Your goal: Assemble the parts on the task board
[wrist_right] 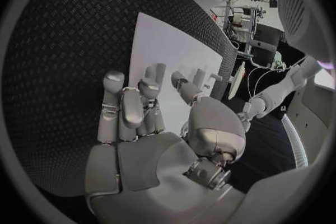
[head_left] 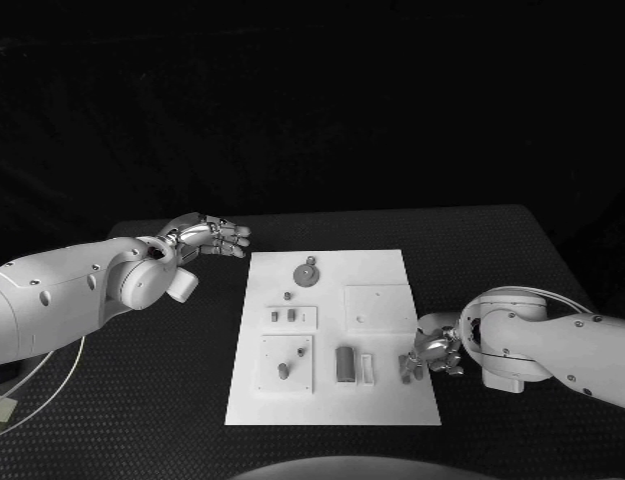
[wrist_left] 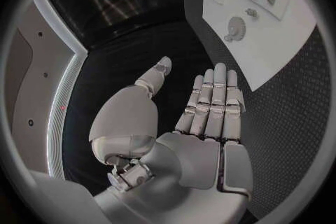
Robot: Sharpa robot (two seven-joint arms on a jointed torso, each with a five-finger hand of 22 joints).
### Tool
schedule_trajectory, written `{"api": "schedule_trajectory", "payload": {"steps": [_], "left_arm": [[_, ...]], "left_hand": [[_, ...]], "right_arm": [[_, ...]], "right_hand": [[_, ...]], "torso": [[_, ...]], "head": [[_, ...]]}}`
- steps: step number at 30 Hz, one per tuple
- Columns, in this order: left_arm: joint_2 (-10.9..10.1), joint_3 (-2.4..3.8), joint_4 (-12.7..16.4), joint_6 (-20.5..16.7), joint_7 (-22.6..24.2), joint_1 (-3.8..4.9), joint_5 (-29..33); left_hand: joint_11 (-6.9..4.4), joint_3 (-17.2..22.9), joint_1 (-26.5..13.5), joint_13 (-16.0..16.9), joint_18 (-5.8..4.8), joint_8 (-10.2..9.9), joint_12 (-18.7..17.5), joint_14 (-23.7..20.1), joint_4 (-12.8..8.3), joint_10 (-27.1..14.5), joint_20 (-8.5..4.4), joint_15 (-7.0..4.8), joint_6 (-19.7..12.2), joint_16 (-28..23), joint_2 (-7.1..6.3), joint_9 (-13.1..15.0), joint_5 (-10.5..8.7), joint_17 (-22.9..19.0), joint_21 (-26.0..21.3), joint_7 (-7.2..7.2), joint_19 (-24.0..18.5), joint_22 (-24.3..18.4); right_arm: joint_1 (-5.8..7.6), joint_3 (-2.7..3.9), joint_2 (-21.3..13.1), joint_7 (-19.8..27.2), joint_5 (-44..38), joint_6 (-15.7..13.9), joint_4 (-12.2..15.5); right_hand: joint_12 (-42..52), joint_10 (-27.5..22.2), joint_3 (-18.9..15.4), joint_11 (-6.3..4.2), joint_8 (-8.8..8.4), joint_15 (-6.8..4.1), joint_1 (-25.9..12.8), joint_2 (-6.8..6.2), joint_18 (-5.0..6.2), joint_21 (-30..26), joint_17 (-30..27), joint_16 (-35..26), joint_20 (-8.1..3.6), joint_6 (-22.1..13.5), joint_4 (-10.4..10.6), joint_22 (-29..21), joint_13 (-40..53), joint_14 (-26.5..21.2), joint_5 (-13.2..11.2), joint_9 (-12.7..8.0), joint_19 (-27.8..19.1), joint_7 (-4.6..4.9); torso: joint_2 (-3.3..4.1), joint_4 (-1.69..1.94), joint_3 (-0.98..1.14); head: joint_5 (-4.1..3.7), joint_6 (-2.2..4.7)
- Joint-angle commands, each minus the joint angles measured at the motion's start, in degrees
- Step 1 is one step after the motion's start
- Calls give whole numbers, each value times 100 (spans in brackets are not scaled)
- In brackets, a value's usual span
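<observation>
The white task board (head_left: 392, 265) lies in the middle of the black table. On it are a round grey part (head_left: 306, 273), two small parts (head_left: 283, 316), a dark cylinder (head_left: 344, 363) and a pale block (head_left: 368, 368). My left hand (head_left: 208, 237) hovers off the board's far left corner with fingers stretched out flat and nothing in it. The left wrist view shows this hand (wrist_left: 210, 106) beside the board (wrist_left: 294, 50) and the round part (wrist_left: 236, 28). My right hand (head_left: 435, 350) sits at the board's near right edge, fingers bent down. In the right wrist view these fingers (wrist_right: 150, 101) spread above the board (wrist_right: 161, 50), holding nothing.
A square plate (head_left: 380, 307) and a second plate (head_left: 286, 362) carrying a small piece are mounted on the board. A pale curved cable (head_left: 46, 385) runs past the table's near left corner. Bare black table (head_left: 154, 390) lies on both sides of the board.
</observation>
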Motion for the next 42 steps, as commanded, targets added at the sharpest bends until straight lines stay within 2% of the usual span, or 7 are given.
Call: {"api": "schedule_trajectory", "payload": {"steps": [1, 10, 13, 22, 25, 29, 42], "left_arm": [[8, 3, 13, 81, 39, 5, 9], [11, 2, 13, 83, 40, 5, 9], [6, 2, 14, 85, 38, 5, 9], [0, 2, 18, 91, 36, 5, 9], [0, 1, 19, 98, 27, 5, 9], [-4, 1, 22, 94, 22, 5, 9], [-21, 0, 63, 116, -3, 5, 4]], "left_hand": [[-7, -17, -72, -9, -86, 23, 1, -40, 28, -22, 28, 17, -24, -31, 0, 9, 3, 8, 7, 66, -9, -9], [-7, -17, -73, -9, -86, 25, 1, -40, 29, -22, 28, 17, -24, -32, 0, 10, 3, 10, 7, 66, -10, -11], [-7, -17, -73, -10, -86, 25, 1, -41, 30, -22, 28, 17, -25, -33, 1, 10, 3, 11, 8, 66, -10, -12], [-7, -18, -75, -11, -86, 26, 1, -41, 31, -22, 28, 17, -26, -34, 2, 10, 3, 13, 8, 66, -10, -15], [-7, -18, -75, -11, -86, 27, 1, -41, 31, -22, 28, 17, -26, -34, 3, 10, 3, 13, 8, 66, -10, -16], [-7, -17, -75, -11, -86, 27, 1, -41, 32, -22, 28, 17, -26, -34, 5, 11, 3, 14, 8, 66, -10, -17], [-5, -25, -83, -13, -86, 29, 0, -41, 31, -25, 29, 17, -29, -35, -4, 11, -1, 17, 9, 67, -10, -21]], "right_arm": [[1, 3, 22, -37, -276, 113, -43], [-159, 1, 238, -19, -476, 17, -185], [-255, 1, 302, -36, -625, -31, -243], [-295, 0, 446, -54, -1256, -44, -387], [-328, -15, 531, -48, -1536, 33, -397], [-362, -49, 643, -40, -1832, 90, -405], [-434, -103, 716, -98, -2464, 232, -448]], "right_hand": [[-2, 26, 6, -1, -7, 14, -59, -19, 118, 2, -3, 30, 36, 36, 52, 55, -10, 6, -5, 2, -2, 4], [-16, 6, 39, 5, -38, 20, -167, -194, 118, -18, -61, 16, 44, 27, 241, 52, -18, -48, -5, -7, -30, 10], [-15, 6, 56, 5, -40, 20, -165, -201, 118, -17, -62, 18, 43, 29, 267, 52, -18, -49, -5, -7, -30, 10], [-13, 6, 78, 3, -42, 18, -159, -178, 118, -14, -58, 24, 40, 35, 302, 54, -17, -45, -5, -5, -25, 8], [-5, 6, 117, 2, -47, 15, 21, -37, 118, 5, -63, 32, 25, 31, 146, 68, -12, -45, -5, 2, -23, 8], [-7, -3, 139, 14, -63, 23, 366, -3, 118, 16, -118, 18, 23, 3, -202, 80, -14, -87, -5, 9, -43, 21], [-15, -26, 0, 41, -105, 53, 1108, -50, 118, 13, -192, 7, 65, -41, -239, 76, -28, -151, -5, 22, -95, 47]], "torso": [[1, 3, -2], [2, 8, -1], [2, 14, 1], [2, 1, -6], [1, 4, -4], [2, 7, -2], [-1, 5, -13]], "head": [[-1, -7], [5, -18], [15, -32], [28, -40], [27, -39], [21, -49], [0, -72]]}}
